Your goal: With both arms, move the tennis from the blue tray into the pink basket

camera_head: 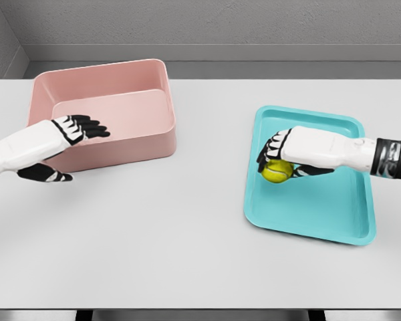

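White tabletop (187,234) is filling most of the view, its front edge showing at the bottom. Grey wall (207,20) is running behind it, dark strip of floor (287,69) showing between.

1. My right hand (291,155) covers the top of the small yellow-green tennis ball (277,172), so I cannot tell how far my fingers wrap it.
2. My right forearm leaves the picture's right edge and hides part of the shallow blue rectangular tray (307,221).
3. My left hand (65,137) blocks part of the front wall of the deep pink rectangular basket (120,144); its arm is cut off at the left edge.
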